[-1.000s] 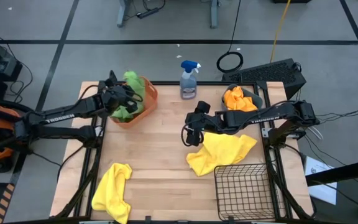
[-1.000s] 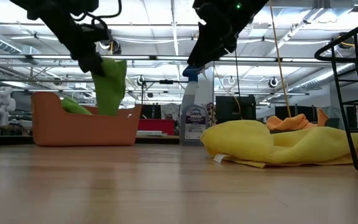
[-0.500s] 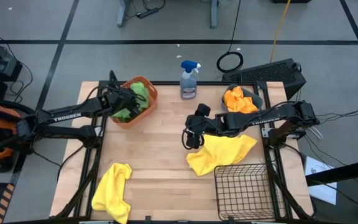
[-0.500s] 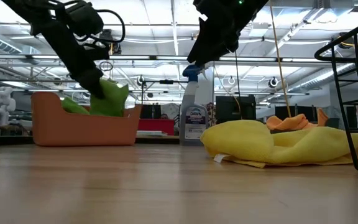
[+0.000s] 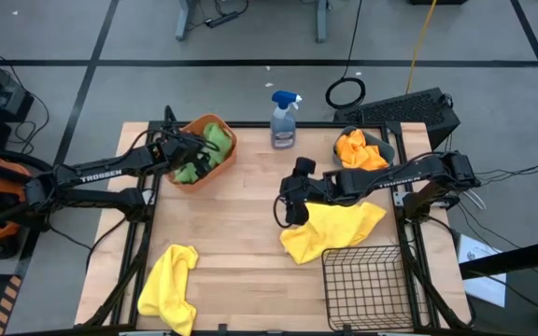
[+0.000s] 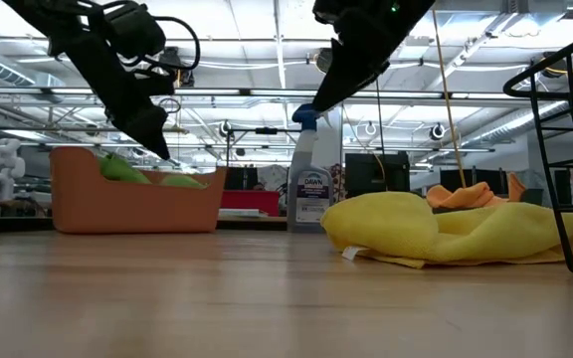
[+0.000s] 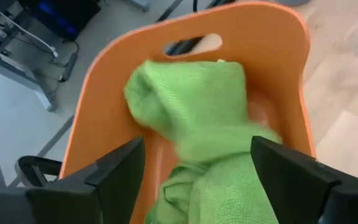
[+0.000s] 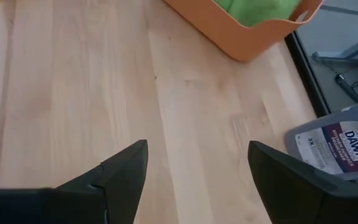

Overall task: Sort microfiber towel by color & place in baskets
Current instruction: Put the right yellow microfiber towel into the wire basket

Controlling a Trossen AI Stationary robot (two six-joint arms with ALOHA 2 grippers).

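Green towels (image 7: 197, 118) down inside the orange tub (image 5: 220, 161) at upper left of the high view, heaped against the far wall under the handle slot, sorted by colour as the task wants. Left gripper (image 5: 177, 149) poised just over the tub's near rim, fingers spread wide and empty in the wrist view, green cloth lying loose between and beyond them; probably just clear of the cloth, though contact hard to rule out from the low view. Right gripper (image 5: 290, 207) hanging mid-table, right of centre in the high view, jaws well apart over bare wood with nothing gripped, just beside the upper-left edge of a yellow towel (image 5: 330, 229). That towel loosely bunched next to the wire basket (image 5: 370, 289) at lower right, so presumably the next pick and a short carry. Second yellow towel (image 5: 169, 284) crumpled at lower left, well apart from the basket. Orange towel (image 5: 360, 149) piled in the dark grey bin (image 5: 382, 144) at upper right, bin mostly hidden beneath it. Spray bottle (image 5: 285, 119) upright at top centre between tub and bin, out of both arms' paths. Green and orange seemingly done; two yellows left on the table.
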